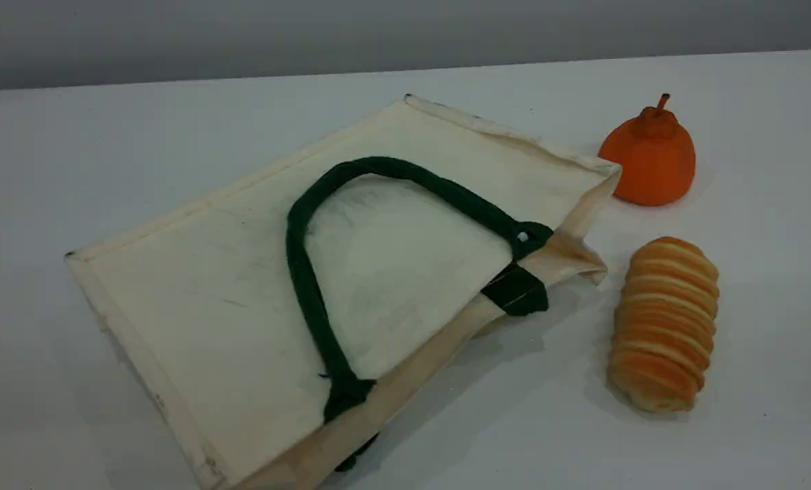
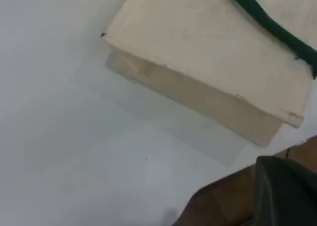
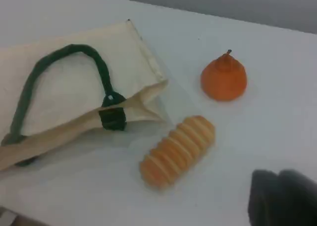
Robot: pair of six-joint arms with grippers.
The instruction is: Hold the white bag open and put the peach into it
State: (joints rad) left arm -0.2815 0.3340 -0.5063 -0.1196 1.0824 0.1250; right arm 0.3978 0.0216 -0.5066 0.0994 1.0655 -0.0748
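Note:
The white bag [image 1: 242,292] lies flat on the table with its mouth toward the right, slightly gaping at the far corner. A dark green handle [image 1: 303,272] loops across its upper face. The left wrist view shows the bag's left side edge [image 2: 208,102] from above, with the dark tip of my left gripper [image 2: 285,191] at the lower right, well clear of it. In the right wrist view the bag [image 3: 64,97] is at the left, and my right gripper [image 3: 282,198] hangs over bare table at the lower right. Both grippers are shut and hold nothing. The peach is in view.
The peach, an orange pear-shaped fruit [image 1: 650,160] with a stem, stands right of the bag's far corner. A ridged golden bread roll [image 1: 664,323] lies in front of it, close to the bag's mouth. Both also appear in the right wrist view, the fruit [image 3: 224,78] and the roll [image 3: 177,149].

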